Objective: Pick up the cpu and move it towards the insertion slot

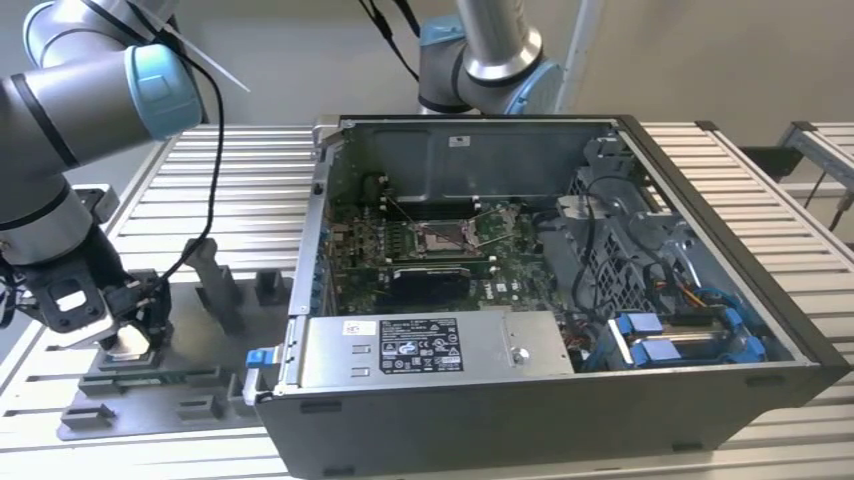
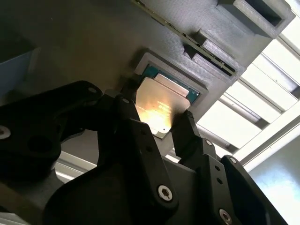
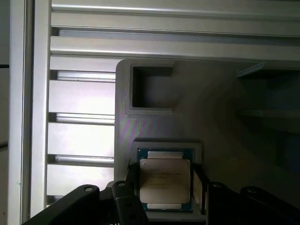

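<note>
Where one cpu (image 3: pixel 165 180) lies in its fixture (image 3: pixel 211 93) (grey), two fingers (image 2: pixel 182 129) clamp it — edgewise.

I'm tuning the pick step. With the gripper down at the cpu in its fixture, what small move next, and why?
Probably squeeze the gripper shut firmly before lifting: it straddles the cpu, which lies seated in the grey fixture pocket, and a firm hold isn't evident.

My arm (image 1: pixel 40 205), silver tubes (image 1: pixel 497 22), grey joints (image 1: pixel 74 105), pale-blue caps (image 1: pixel 163 78), thin black cables (image 1: pixel 214 180) along it, my gripper (image 2: pixel 157 112) matte black, chunky links (image 2: pixel 136 157), small silver screws (image 2: pixel 162 191)
</note>
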Robot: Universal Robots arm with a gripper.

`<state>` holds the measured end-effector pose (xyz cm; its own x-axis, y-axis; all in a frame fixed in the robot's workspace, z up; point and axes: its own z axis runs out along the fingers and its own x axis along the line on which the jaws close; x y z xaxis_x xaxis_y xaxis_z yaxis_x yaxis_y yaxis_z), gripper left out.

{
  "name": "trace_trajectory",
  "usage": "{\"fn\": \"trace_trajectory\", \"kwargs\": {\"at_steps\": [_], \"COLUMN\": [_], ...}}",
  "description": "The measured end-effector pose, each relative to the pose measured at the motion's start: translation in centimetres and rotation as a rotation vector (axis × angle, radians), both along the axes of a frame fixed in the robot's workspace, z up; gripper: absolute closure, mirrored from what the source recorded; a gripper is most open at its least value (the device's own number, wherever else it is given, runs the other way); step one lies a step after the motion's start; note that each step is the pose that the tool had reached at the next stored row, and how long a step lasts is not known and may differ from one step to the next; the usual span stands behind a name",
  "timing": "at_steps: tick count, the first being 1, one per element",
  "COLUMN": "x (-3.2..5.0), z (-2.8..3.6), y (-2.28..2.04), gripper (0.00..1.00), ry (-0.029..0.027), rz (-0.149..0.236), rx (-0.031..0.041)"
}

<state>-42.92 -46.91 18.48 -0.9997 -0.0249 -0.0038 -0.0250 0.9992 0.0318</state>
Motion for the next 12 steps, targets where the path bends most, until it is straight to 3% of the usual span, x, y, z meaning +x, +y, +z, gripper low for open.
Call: {"fn": "trace_trajectory", "kwargs": {"at_steps": [1, 6, 9, 12], "x": [0.00, 0.00, 0.00, -0.01], "z": [0.08, 2.36, 2.97, 4.01], "y": [0.00, 0.00, 0.00, -0.01], "gripper": [1.00, 1.00, 1.00, 1.00], "ry": [-0.0002, 0.0001, 0.0001, 0.0001], "rz": [0.000, 0.000, 0.000, 0.000], "rx": [0.0002, 0.0000, 0.0000, 0.0000]}}
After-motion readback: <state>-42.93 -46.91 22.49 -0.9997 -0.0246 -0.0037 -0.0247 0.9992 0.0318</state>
